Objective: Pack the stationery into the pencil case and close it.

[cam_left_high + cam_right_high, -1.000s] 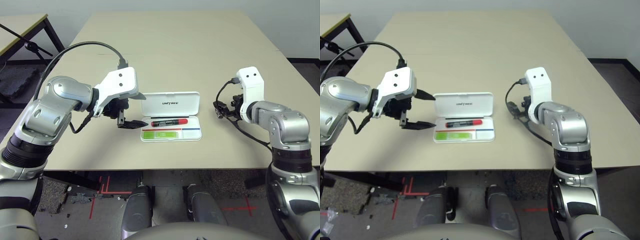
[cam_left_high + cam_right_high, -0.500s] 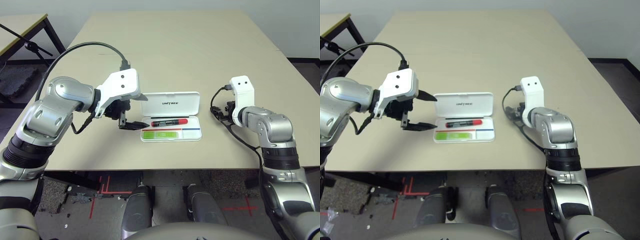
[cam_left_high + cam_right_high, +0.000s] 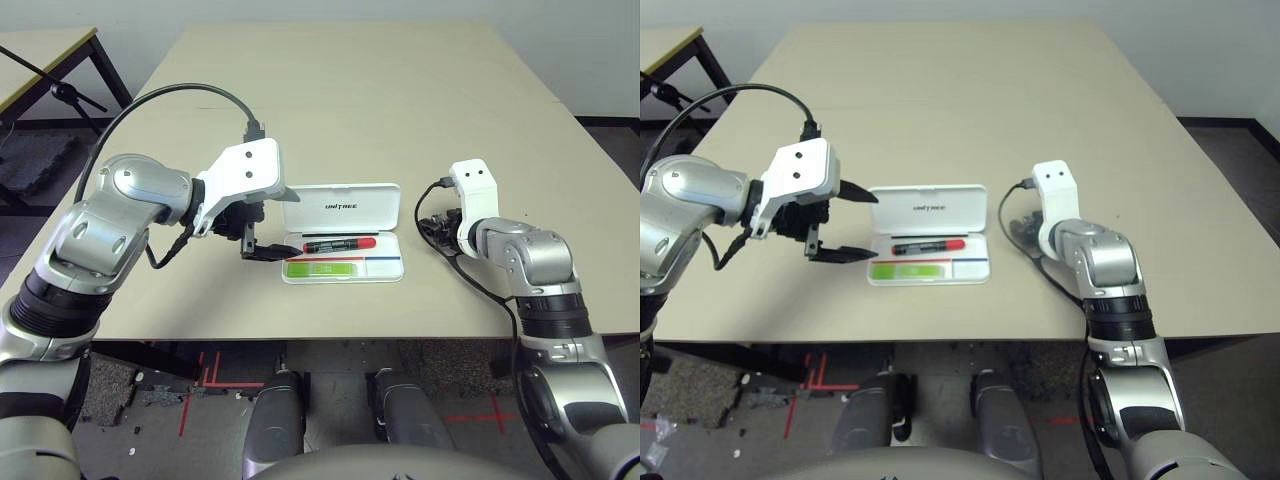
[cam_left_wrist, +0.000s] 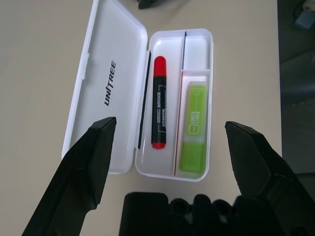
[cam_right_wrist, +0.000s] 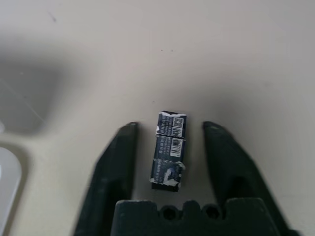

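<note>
The small dark metal piece [image 5: 168,149], likely light, stiff and slippery, is straddled at lower centre by the open, empty right gripper [image 5: 170,147], best pinched across its long sides.

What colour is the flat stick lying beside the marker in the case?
Bright green, best seen in the left wrist view.

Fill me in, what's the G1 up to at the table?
It is packing a white pencil case, which lies open on the table. A red marker and a green stick already lie inside. The left gripper hovers over the case's left end, jaws wide open. The right gripper is down at the table right of the case, jaws open either side of a small dark labelled piece, not yet closed on it.
</note>
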`<move>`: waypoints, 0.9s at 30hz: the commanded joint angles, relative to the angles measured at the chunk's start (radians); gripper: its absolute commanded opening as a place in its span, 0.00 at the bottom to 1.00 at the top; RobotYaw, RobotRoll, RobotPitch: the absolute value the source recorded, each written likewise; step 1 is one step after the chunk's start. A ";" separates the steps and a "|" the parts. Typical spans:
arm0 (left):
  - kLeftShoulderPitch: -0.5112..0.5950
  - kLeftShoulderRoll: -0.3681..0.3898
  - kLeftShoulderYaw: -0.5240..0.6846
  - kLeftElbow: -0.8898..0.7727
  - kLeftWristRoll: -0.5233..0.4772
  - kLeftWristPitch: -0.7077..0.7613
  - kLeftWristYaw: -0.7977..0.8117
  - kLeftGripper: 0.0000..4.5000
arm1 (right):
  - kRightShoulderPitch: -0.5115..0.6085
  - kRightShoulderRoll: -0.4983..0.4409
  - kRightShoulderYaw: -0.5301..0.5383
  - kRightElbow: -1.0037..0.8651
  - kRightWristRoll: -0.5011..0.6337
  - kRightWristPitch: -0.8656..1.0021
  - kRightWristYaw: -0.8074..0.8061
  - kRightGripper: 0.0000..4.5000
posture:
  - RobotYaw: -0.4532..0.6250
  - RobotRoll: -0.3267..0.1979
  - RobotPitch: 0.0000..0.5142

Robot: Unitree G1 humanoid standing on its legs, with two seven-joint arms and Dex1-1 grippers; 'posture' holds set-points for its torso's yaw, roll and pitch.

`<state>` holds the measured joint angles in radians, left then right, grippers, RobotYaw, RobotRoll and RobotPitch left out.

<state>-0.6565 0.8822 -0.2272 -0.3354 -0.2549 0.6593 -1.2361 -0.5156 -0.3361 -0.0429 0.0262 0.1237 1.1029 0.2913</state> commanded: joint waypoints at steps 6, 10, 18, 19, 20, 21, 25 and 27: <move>-0.004 -0.001 -0.011 0.002 -0.002 -0.005 0.001 1.00 | 0.007 -0.034 -0.002 -0.011 0.038 0.043 0.046 0.07 | 0.37 0.62 0.17; -0.001 0.000 -0.013 0.004 0.001 -0.007 0.001 1.00 | -0.001 -0.089 0.026 -0.022 0.054 0.027 0.107 0.07 | 0.37 0.62 0.17; 0.007 0.005 -0.013 0.004 0.002 -0.009 -0.001 1.00 | 0.016 -0.324 0.123 -0.045 0.099 -0.219 0.443 0.07 | 0.37 0.62 0.18; 0.008 0.005 -0.013 0.004 0.002 -0.010 -0.001 1.00 | 0.017 -0.349 0.131 -0.043 0.103 -0.253 0.485 0.07 | 0.37 0.62 0.18; 0.008 0.005 -0.013 0.004 0.003 -0.011 0.000 1.00 | 0.019 -0.368 0.137 -0.041 0.106 -0.291 0.523 0.07 | 0.37 0.62 0.18; 0.009 0.004 -0.014 0.004 0.003 -0.011 0.000 1.00 | 0.029 -0.394 0.146 -0.045 0.109 -0.369 0.589 0.07 | 0.36 0.62 0.18; 0.011 0.005 -0.017 0.003 0.005 -0.014 -0.001 1.00 | 0.077 -0.502 0.199 -0.047 0.092 -0.651 0.826 0.07 | 0.36 0.62 0.19; 0.011 0.005 -0.017 0.003 0.005 -0.015 -0.002 1.00 | 0.073 -0.527 0.219 -0.039 0.087 -0.702 0.892 0.07 | 0.36 0.62 0.19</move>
<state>-0.6537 0.8813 -0.2295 -0.3347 -0.2526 0.6504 -1.2364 -0.4452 -0.8475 0.1525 -0.0130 0.2174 0.4559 1.1233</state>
